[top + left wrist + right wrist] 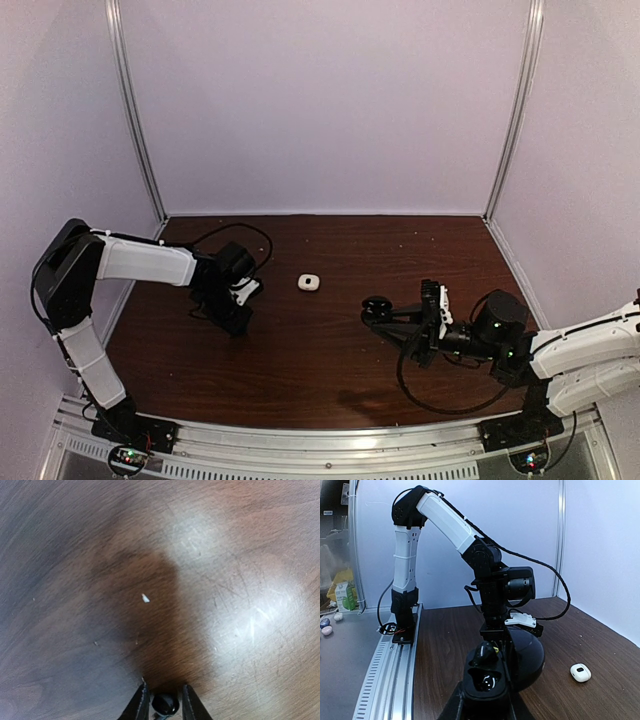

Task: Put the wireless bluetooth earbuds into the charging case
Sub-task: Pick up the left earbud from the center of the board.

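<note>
Earbud [165, 705], black, is sitting between the part-open left jaws, not yet pinched, just above the tabletop [225, 605]. It is looking tiny, light and slick, so gripping its rounded body squarely is mattering. The right jaws are clamping the open black case [487, 680]. The frame edge is cutting off most of the earbud, and the case's slots are hard to read.

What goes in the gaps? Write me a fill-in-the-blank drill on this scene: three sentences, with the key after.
1. The right gripper clamps the black charging case, whose lid stands ____.
2. The left gripper's part-open jaws stand around a small earbud coloured ____.
3. The loose case on the table is coloured ____.
Missing words: open; black; white.
</note>
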You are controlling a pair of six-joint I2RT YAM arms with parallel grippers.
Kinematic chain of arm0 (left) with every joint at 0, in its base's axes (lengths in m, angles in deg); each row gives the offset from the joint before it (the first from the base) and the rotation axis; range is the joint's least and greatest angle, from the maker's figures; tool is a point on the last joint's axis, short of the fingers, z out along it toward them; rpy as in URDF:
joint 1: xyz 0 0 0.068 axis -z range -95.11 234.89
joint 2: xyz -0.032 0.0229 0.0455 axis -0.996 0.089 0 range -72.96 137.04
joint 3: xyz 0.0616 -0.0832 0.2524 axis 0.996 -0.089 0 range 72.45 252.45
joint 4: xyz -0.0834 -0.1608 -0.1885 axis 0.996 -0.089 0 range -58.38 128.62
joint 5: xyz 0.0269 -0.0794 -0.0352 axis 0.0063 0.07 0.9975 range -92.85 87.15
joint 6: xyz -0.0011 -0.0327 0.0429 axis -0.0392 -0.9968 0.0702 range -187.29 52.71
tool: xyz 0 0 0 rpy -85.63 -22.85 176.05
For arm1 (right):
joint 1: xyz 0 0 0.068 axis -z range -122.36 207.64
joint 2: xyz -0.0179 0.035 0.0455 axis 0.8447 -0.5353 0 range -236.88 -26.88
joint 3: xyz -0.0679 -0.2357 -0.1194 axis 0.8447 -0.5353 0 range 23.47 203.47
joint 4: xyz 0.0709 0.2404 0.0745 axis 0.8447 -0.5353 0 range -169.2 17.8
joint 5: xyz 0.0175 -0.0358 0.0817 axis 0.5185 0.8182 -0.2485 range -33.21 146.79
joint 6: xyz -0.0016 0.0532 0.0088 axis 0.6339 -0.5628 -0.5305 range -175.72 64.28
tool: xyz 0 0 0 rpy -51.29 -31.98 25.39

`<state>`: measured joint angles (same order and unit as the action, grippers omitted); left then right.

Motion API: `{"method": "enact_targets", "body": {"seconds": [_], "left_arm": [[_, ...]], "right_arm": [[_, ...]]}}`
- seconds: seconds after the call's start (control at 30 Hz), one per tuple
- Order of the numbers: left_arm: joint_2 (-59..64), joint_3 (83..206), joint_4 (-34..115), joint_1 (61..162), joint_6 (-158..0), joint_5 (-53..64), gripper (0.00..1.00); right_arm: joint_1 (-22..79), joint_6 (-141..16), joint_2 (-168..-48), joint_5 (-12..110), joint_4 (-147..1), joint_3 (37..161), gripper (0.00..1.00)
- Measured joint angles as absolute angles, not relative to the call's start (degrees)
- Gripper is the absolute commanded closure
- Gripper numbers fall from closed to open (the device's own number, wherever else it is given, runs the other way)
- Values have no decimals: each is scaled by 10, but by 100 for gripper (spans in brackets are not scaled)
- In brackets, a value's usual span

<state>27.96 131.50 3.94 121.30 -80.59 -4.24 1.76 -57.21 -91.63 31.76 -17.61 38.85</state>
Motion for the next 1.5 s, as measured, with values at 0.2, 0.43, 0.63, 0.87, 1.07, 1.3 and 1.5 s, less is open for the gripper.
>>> {"method": "enact_targets", "body": {"seconds": [0.2,0.43,0.63,0.87,1.07,1.3,1.5], "left_arm": [[280,1314,39,1213,-803,-43,79],[280,1314,38,1213,-799,-43,76],[278,1314,30,1213,-798,-42,76],[272,1310,10,1213,-797,-43,79],[272,1310,11,1213,-794,-43,74],[280,1319,7,1213,-789,-43,74],[284,1324,8,1213,-783,-43,79]], "right_arm": [[18,-572,-916,318,-176,388,100],[18,-572,-916,318,-176,388,100],[18,-572,-917,318,-176,388,100],[18,-572,-918,317,-176,388,100],[18,-572,-918,318,-176,388,100],[18,-572,-921,317,-176,388,100],[18,-572,-922,317,-180,388,100]]}}
